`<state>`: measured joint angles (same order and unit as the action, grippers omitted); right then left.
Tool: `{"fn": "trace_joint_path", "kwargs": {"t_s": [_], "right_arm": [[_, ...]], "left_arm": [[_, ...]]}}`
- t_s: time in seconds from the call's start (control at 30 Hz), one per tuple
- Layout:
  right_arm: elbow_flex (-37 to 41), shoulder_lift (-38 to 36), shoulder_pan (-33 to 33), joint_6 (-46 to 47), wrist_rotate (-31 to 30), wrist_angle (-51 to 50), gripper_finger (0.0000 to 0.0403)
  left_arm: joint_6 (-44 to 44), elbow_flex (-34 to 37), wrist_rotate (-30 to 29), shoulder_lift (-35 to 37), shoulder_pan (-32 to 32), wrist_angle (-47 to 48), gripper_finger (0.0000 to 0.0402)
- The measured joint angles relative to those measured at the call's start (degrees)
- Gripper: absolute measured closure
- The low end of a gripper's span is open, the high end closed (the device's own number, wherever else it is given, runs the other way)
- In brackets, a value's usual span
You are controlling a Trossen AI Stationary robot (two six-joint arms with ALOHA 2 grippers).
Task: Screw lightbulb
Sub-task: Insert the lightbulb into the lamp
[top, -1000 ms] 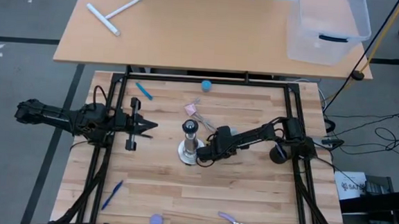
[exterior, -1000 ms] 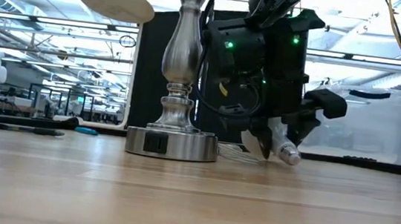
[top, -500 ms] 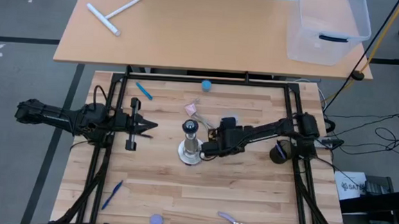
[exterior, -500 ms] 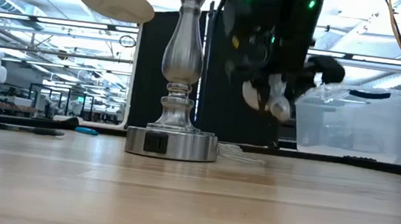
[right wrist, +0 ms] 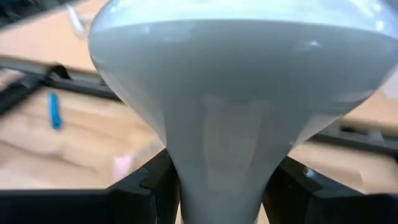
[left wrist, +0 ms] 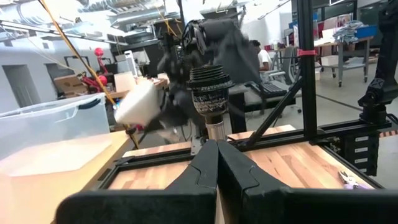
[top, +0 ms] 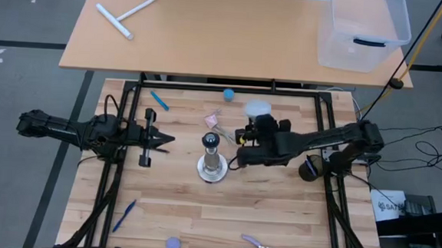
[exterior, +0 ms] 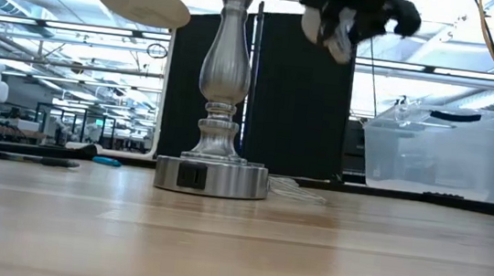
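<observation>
Lifted off the bench since a second ago, the lightbulb (top: 257, 108) now rides high beside the lamp stand (top: 212, 160). Left end effector (top: 165, 139) waits closed, well left of the stand; right end effector (top: 252, 135) clamps the bulb's neck. It should level the neck over the black socket (left wrist: 209, 91) before twisting, I'd say.

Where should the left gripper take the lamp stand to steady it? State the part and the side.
Grip the lamp stand at the narrow waist above its round base, coming in level from the side of the left gripper. It stands upright, its top socket should be left free, and the right gripper holds the lightbulb on the far side.
</observation>
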<state>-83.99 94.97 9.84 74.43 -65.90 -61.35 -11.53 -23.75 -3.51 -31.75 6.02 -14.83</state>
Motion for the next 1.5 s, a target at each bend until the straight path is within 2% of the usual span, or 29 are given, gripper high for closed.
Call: {"fn": "trace_joint_path", "kwargs": {"t_s": [0.17,0.43,0.6,0.8,1.13,1.27,1.37,1.5], "right_arm": [[0.0,-3.7,0.0,-18.4,-3.6,14.9,0.0232],[0.0,-5.4,0.6,-52.3,-4.5,44.6,0.0232],[0.0,-5.4,2.2,-65.5,-4.0,56.6,0.0232],[0.0,-5.0,3.3,-71.2,6.1,66.8,0.0232],[0.0,-3.1,3.9,-77.6,14.9,75.6,0.0232],[0.0,-2.8,4.1,-79.0,21.3,79.4,0.0232],[0.0,-1.9,4.1,-79.6,23.9,81.6,0.0232],[0.0,-0.2,4.5,-80.8,24.3,82.9,0.0232]], "left_arm": [[0.3,0.0,0.0,0.0,0.0,0.0,0.0401],[0.5,0.0,0.0,0.0,0.0,0.6,0.0401],[0.5,0.0,0.0,0.0,0.0,1.4,0.0401],[0.4,0.0,0.0,0.0,0.0,1.6,0.0401],[0.4,0.0,0.0,0.0,0.0,1.8,0.0401],[0.5,0.0,0.0,0.0,0.0,1.8,0.0401],[0.5,0.0,0.0,0.0,0.0,1.8,0.0401],[0.5,0.0,0.0,0.0,0.0,1.8,0.0401]]}}
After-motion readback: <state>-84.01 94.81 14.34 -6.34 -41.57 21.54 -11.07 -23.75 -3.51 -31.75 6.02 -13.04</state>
